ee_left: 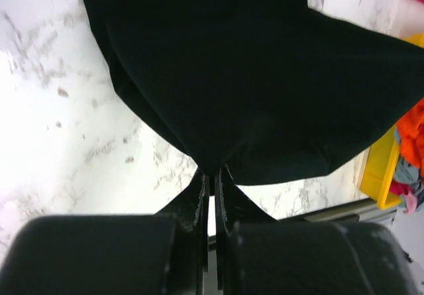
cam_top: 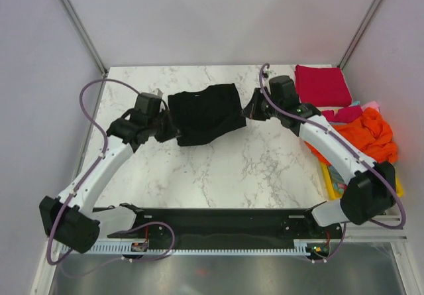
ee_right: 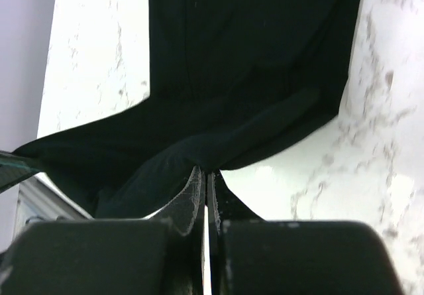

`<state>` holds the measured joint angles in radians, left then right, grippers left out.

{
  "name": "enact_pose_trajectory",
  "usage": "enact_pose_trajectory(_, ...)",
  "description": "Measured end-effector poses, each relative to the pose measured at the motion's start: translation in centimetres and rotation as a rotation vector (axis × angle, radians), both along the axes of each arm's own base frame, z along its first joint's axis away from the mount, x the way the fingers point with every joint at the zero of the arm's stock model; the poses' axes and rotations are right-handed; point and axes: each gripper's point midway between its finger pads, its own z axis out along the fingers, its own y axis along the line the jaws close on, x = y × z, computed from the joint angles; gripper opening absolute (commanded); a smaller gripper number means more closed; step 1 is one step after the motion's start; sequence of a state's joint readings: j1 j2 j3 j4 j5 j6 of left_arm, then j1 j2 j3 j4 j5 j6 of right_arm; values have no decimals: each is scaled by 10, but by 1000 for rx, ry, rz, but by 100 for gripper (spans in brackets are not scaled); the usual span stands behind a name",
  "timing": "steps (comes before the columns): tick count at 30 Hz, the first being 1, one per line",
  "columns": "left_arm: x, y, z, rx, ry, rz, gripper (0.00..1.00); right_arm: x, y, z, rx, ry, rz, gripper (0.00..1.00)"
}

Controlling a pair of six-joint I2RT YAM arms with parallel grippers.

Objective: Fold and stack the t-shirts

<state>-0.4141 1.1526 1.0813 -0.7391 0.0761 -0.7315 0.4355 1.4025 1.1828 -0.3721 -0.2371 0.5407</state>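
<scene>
The black t-shirt [cam_top: 207, 113] is spread in the far half of the marble table [cam_top: 252, 169], toward 12 o'clock from the table's middle, and it is stretched between the two arms. The left gripper [cam_top: 169, 128] pinches the shirt's edge at about 8 o'clock, with the jaws pressed together on a fold of cloth, as the left wrist view shows [ee_left: 212, 172]. The right gripper [cam_top: 252, 109] is closed in the same way on the edge at 3 o'clock [ee_right: 204, 170]. The near hem of the shirt is held up off the table. From the shirt toward 6 o'clock the marble is bare up to the arm bases. At 2 o'clock a folded crimson t-shirt [cam_top: 322, 85] lies in the far corner, near the right gripper. At 3 o'clock the orange t-shirt [cam_top: 371, 136] is heaped over the yellow basket [cam_top: 329, 179], close beside the right forearm.
</scene>
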Motion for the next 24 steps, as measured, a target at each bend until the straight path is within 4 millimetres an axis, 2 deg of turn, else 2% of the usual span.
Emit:
enact_pose_trajectory(5,58,13,21,37,-27,39,2,51,10,0,-44,-2,-23,0)
enact_pose_trajectory(7,85,20,23,49,-30,60,2,73,13,-4,-60,8,-31,0)
enact_pose_trajectory(10,116,31,14,71,-3,88,2,106,16,-7,-71,11,-43,0)
enact_pose_trajectory(16,164,41,4,71,24,108,2,168,23,-18,-68,15,-55,0)
enact_pose_trajectory(20,197,44,-3,62,31,107,4,198,22,-37,-69,36,-65,0)
enact_pose_trajectory(22,214,46,-11,57,36,106,4,209,21,-49,-71,49,-71,8)
enact_pose_trajectory(23,223,47,-18,55,46,106,4,217,20,-58,-71,56,-77,22)
enact_pose_trajectory(24,232,48,-28,55,58,109,4,221,21,-66,-70,65,-82,28)
